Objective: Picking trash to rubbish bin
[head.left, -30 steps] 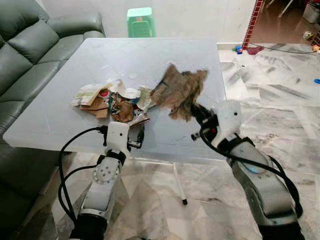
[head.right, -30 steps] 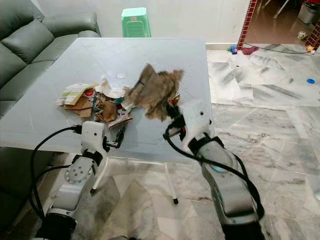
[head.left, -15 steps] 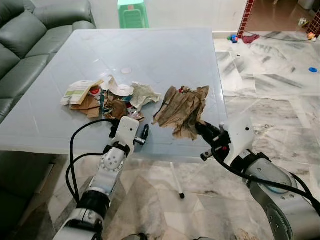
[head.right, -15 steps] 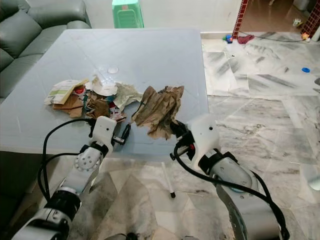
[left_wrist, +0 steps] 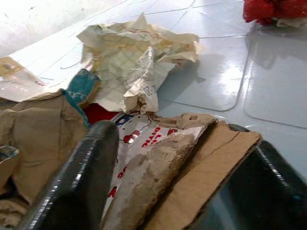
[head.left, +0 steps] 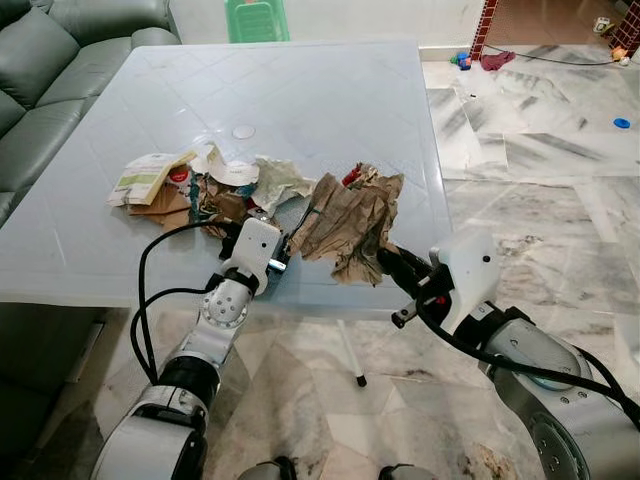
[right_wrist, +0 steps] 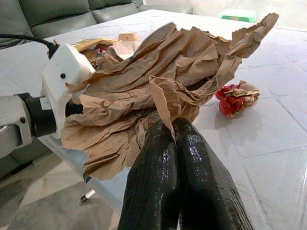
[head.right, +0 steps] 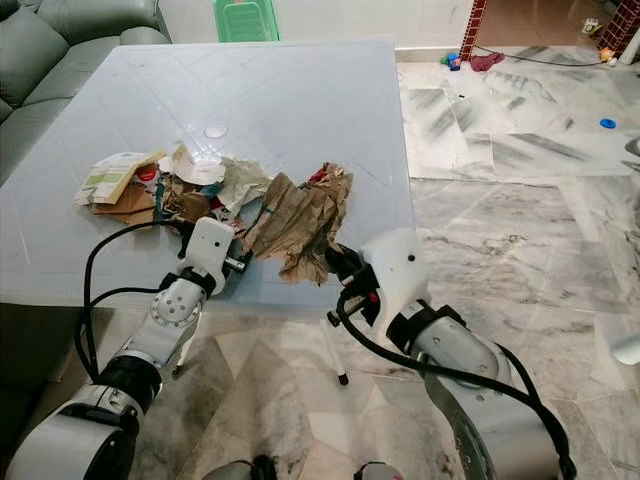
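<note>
A dark green leather sofa (head.left: 40, 60) stood along the left side of the room, close against a pale, glossy square table (head.left: 330, 110) patterned with diagonal tile lines. Beyond the table's far edge stood a green plastic stool (head.left: 255, 20). On the near left part of the tabletop lay a heap of trash (head.left: 205, 185): a folded printed leaflet, brown cardboard scraps, a white paper cup lid and a crumpled cream paper (left_wrist: 139, 57).

The left gripper (head.left: 280, 262) reached in from the near edge into that heap; in its wrist view the two black fingers were spread apart with a torn cardboard piece (left_wrist: 201, 163) and a red-printed wrapper lying between them, not clamped.

Just right of the heap, near the table's front edge, the crumpled brown paper bag (head.left: 350, 220) was lifted at its lower corner by the right gripper (right_wrist: 175, 132), whose fingers were pressed together on a fold of the paper. A small red-and-gold wrapper ball (right_wrist: 237, 96) lay on the table just behind the bag.

The rest of the tabletop toward the far right corner lay bare. To the right, grey-veined marble floor (head.left: 540, 170) spread open toward a doorway, with a few small toys and a cable near a red-patterned pillar (head.left: 488, 25) far off.
</note>
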Motion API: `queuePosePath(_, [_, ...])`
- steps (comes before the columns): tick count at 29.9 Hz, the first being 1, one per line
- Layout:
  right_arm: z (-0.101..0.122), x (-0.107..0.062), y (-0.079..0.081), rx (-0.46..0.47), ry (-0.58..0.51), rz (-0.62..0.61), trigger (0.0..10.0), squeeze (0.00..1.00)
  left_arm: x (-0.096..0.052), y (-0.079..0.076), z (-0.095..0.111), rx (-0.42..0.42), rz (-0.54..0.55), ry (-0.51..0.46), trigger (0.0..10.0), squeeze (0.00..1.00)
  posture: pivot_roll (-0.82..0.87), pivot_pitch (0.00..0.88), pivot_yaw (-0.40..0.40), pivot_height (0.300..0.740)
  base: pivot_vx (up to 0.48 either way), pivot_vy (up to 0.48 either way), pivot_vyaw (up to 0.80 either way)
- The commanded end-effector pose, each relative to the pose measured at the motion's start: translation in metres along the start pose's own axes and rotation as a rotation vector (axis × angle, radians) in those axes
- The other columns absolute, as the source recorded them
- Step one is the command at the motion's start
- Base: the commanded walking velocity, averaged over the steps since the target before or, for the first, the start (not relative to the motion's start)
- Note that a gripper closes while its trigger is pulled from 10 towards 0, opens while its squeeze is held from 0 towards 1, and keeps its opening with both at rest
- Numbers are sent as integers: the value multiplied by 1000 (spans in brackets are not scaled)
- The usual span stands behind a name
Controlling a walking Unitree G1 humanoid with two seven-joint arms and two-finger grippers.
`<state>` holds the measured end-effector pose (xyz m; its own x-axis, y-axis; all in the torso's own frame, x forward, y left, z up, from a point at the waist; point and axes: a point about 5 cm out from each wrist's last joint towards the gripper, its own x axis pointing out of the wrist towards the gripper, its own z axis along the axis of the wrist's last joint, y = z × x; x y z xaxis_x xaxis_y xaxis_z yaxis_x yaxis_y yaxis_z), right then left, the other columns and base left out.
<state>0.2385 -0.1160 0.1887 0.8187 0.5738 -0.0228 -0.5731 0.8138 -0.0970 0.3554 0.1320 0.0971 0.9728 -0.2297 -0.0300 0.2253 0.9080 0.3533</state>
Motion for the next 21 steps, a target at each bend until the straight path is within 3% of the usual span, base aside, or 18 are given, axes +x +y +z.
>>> queuePosePath(1, [8, -1, 1, -6, -29, 1, 10000, 0, -7, 7, -19, 15, 19, 96, 0, 0, -228, 196, 41, 740, 0, 0, 0])
queuePosePath(7, [10, 1, 1, -4, -39, 1, 10000, 0, -9, 16, -22, 8, 58, 96, 0, 0, -223, 191, 39, 740, 0, 0, 0])
queuePosePath(21, [10, 4, -1, -7, -39, -7, 10000, 0, -10, 20, -22, -6, 71, 79, 0, 0, -218, 184, 38, 740, 0, 0, 0])
